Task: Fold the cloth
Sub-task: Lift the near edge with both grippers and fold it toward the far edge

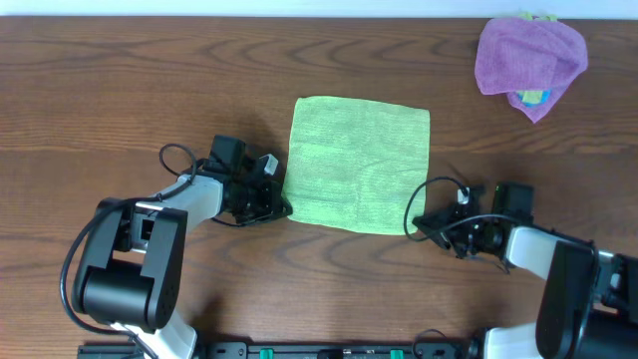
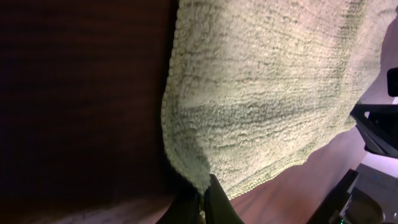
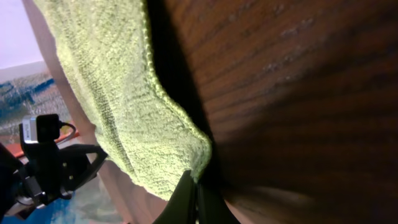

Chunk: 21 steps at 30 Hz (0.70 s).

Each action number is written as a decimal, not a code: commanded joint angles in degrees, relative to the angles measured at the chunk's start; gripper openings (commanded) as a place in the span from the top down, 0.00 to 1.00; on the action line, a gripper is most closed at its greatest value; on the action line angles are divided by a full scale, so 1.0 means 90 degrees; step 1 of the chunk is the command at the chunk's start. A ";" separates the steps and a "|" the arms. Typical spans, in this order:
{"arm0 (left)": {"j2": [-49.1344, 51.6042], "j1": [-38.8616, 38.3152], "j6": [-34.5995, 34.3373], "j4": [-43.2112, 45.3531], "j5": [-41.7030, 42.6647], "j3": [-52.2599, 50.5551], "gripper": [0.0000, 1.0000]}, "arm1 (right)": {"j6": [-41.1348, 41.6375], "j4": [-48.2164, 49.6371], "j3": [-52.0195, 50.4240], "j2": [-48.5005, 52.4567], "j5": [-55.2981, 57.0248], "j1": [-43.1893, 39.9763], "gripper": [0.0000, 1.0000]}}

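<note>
The light lime-green cloth [image 1: 359,162] lies flat and spread out in the middle of the wooden table. My left gripper [image 1: 283,207] is at its near left corner, shut on that corner; in the left wrist view the cloth [image 2: 261,93] narrows into the closed fingers [image 2: 217,208]. My right gripper [image 1: 413,225] is at the near right corner, shut on it; in the right wrist view the cloth [image 3: 124,106] corner is pinched between the dark fingers [image 3: 185,199]. The two pinched corners are slightly bunched.
A crumpled purple cloth [image 1: 528,55] with a blue item [image 1: 532,98] under it sits at the far right of the table [image 1: 120,90]. Both arms' cables and bodies lie along the near edge.
</note>
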 commanded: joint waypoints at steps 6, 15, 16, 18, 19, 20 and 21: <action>0.0114 -0.0019 -0.0032 -0.0087 0.0053 0.0899 0.94 | -0.0374 -0.1353 0.0306 -0.0046 0.2266 0.0027 0.99; 0.0114 -0.0199 -0.0228 0.0036 0.0078 0.1268 0.94 | -0.0333 -0.1647 0.0588 -0.1277 0.2191 0.0027 0.99; 0.0114 -0.0255 -0.0277 0.0092 0.0080 0.1268 0.94 | -0.0333 -0.1644 0.0631 -0.1333 0.2171 0.0027 0.99; 0.0114 -0.0403 -0.0355 0.0228 0.0080 0.1268 0.94 | -0.0330 -0.1649 0.0743 -0.1401 0.2115 0.0027 0.99; 0.0114 -0.0469 -0.0391 0.0279 0.0078 0.1268 0.94 | -0.0311 -0.1647 0.0806 -0.1404 0.2064 0.0027 0.99; 0.0114 -0.0539 -0.0442 0.0345 0.0078 0.1270 0.94 | -0.0284 -0.1649 0.0869 -0.1404 0.2045 0.0027 0.99; 0.0114 -0.0597 -0.0515 0.0408 0.0078 0.1270 0.94 | -0.0245 -0.1647 0.0933 -0.1404 0.2001 0.0027 0.99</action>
